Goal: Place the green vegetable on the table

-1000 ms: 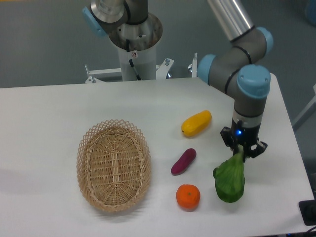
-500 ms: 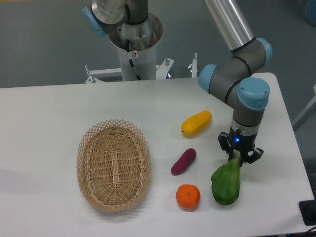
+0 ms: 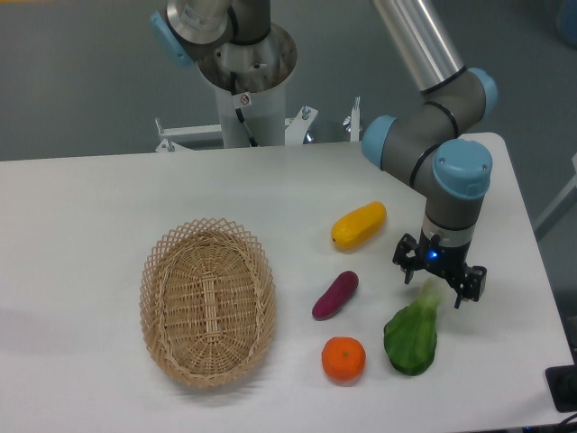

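The green vegetable point(image 3: 412, 336) lies on the white table point(image 3: 108, 207) at the front right, its dark leafy body toward the front and its pale stalk end pointing up toward the gripper. My gripper point(image 3: 438, 280) stands open directly over the stalk end, one finger on each side of it, holding nothing.
An orange point(image 3: 343, 358) lies just left of the green vegetable. A purple eggplant-like piece point(image 3: 335, 295) and a yellow oblong vegetable point(image 3: 358, 225) lie further back. An oval wicker basket point(image 3: 207, 299) stands at the left. The table's right edge is close to the gripper.
The gripper has opened and let go of the green vegetable's stalk. The vegetable has settled onto the table, slightly lower and to the left.
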